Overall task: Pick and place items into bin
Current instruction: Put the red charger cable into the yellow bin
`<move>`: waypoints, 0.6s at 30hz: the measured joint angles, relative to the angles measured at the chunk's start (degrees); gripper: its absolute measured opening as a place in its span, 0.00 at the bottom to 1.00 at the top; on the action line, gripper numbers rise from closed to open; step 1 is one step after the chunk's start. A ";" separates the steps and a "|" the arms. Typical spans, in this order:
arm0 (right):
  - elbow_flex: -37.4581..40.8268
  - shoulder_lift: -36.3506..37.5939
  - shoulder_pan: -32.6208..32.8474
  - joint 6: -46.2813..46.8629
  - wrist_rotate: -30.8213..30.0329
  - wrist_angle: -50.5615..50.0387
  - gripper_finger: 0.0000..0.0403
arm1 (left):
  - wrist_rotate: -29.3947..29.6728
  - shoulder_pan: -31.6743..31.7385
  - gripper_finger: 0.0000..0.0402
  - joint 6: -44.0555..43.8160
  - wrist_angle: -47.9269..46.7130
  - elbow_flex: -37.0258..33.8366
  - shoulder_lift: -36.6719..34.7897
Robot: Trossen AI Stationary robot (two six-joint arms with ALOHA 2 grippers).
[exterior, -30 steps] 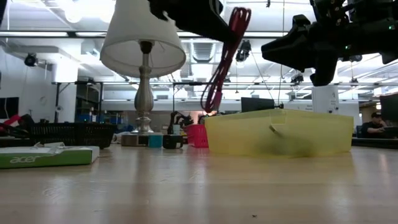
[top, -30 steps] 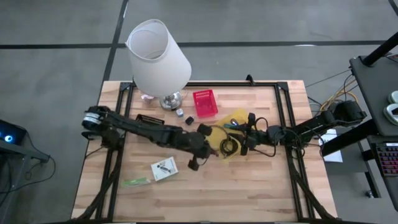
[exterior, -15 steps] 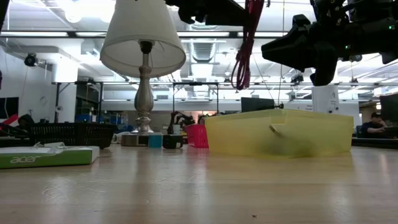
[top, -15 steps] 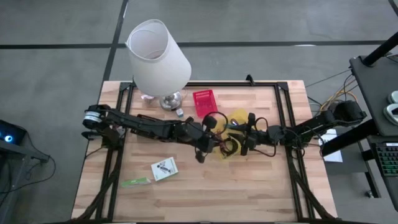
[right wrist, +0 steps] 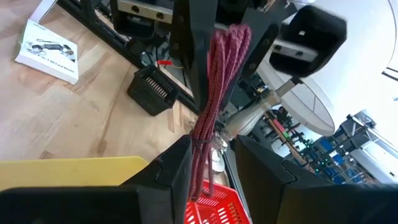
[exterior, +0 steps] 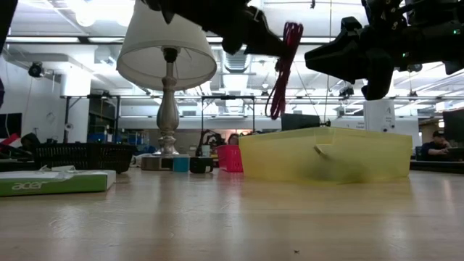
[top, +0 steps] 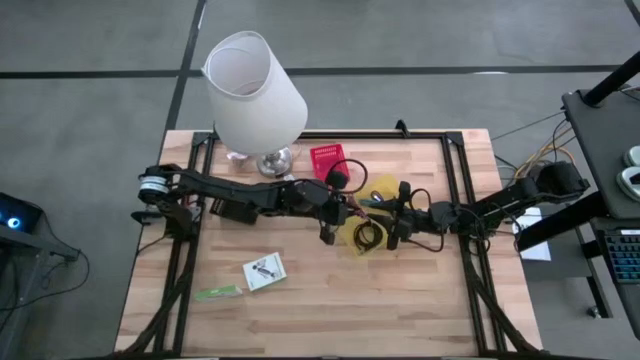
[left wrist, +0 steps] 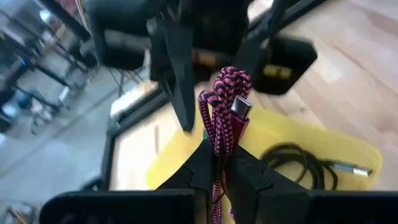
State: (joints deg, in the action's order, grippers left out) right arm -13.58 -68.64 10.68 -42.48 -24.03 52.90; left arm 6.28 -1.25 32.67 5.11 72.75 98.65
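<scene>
Left end effector (top: 338,196) carrying a maroon braided cable (exterior: 280,69) toward the yellow bin (exterior: 323,155).

The left end effector is pinching the bundled cable between closed fingers, the bundle hanging above the desk (top: 400,300) near the bin's rim on the lamp (top: 253,90) side, not yet over the bin's middle. To do this step well, the arm is best carried farther across until the dangling loop is hanging wholly inside the walls, then lowered before release so the cable is not draping over the rim. The right end effector (top: 392,228) is hovering over the bin, fingers apart and holding nothing, so clearance between the arms needs watching. A black coiled cable (top: 368,235) is already lying in the bin.
</scene>
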 joint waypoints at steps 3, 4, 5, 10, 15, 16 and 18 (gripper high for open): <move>0.00 0.00 0.00 0.00 0.00 0.00 0.28 | 0.00 0.38 0.03 -0.61 0.90 -0.95 -0.11; 0.00 0.00 -0.02 -0.02 -0.02 0.00 0.28 | 0.00 0.51 0.03 -0.63 0.89 -1.24 -0.11; 0.00 0.00 -0.02 -0.02 -0.02 0.00 0.28 | -0.01 0.60 0.03 -0.70 1.01 -1.56 -0.11; 0.00 0.00 -0.02 -0.02 -0.02 0.01 0.28 | -0.02 0.65 0.10 -0.75 4.10 -2.14 -0.10; 0.00 0.00 -0.02 -0.02 -0.02 0.02 0.28 | -0.02 0.65 0.27 -0.79 3.29 -2.20 0.44; 0.00 0.00 -0.02 -0.02 -0.02 0.00 0.28 | -0.03 0.65 0.31 -0.79 3.62 -2.18 0.68; 0.00 0.00 -0.02 -0.01 -0.02 0.02 0.28 | -0.02 0.65 0.38 -0.80 3.80 -2.16 1.12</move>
State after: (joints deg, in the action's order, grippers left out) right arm -13.58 -68.64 10.66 -42.49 -24.05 52.93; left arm 6.26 -0.60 31.87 8.92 70.59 99.77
